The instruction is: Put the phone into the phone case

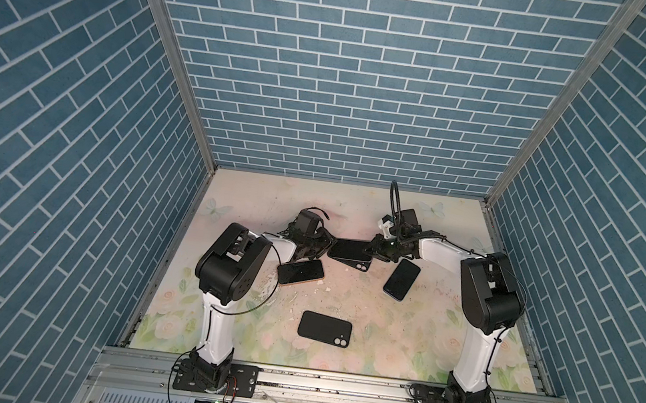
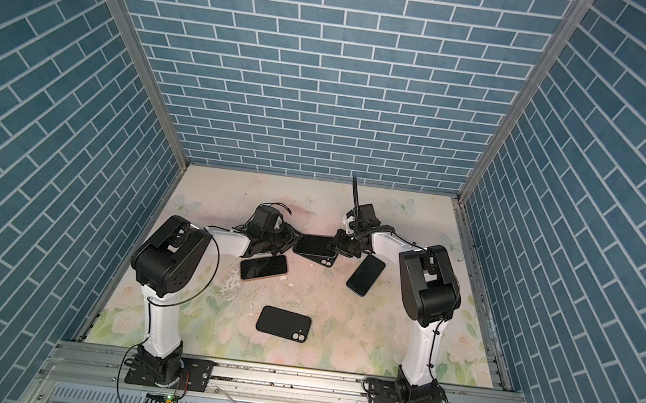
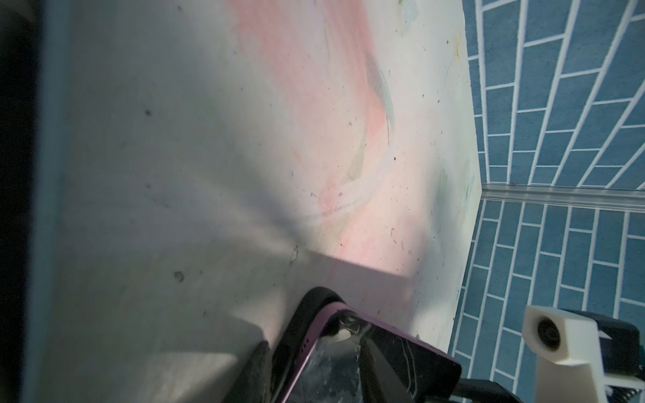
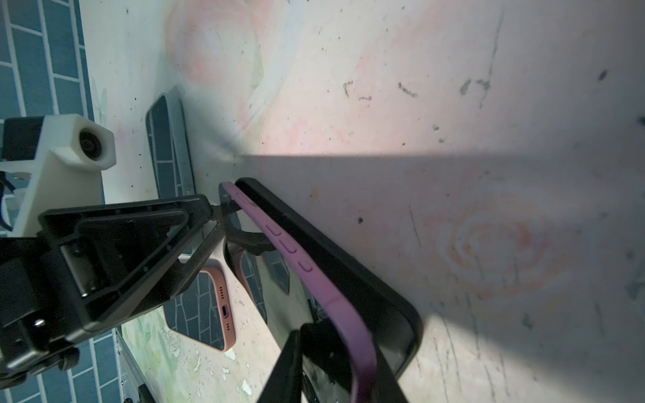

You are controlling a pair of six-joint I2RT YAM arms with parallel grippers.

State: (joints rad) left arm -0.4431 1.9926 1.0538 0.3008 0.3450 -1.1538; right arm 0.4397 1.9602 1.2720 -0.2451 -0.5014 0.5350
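Left claw (image 1: 326,245): low at the left end of the phone, mid-table toward the back. In the right wrist view its fingertips (image 4: 199,206) stand narrow about that end, one above and one below. Whether they pinch it or only touch it, I cannot tell.
Right claw (image 1: 370,252): at the opposite end, facing the left claw across the phone. It is narrow and clamped on the phone; in its own wrist view the purple edge runs between its fingers (image 4: 291,363).
Phone (image 1: 349,249): purple-rimmed, screen up, lying over the case between the two claws and running left to right in both top views. It is not fully seated: in the right wrist view its long purple side rides above the case's rim.
Case (image 1: 360,265): black, flat on the table under the phone and slightly skewed to it. The corner with the camera cutout pokes out at the front right. In the left wrist view its corner wraps just outside the phone's corner.
Pink phone (image 1: 300,271): screen up, just in front of the left claw, apart from the case.
Grey phone (image 1: 401,280): screen up, angled, in front of the right claw, near the case but not touching it.
Spare case (image 1: 324,328): black, flat, camera cutout at its right end, alone near the front middle and well apart from the rest.
Table (image 1: 400,346): pale floral sheet, scuffed, with white flecks in front of the pink phone.
Walls (image 1: 347,88): blue brick pattern on three sides.
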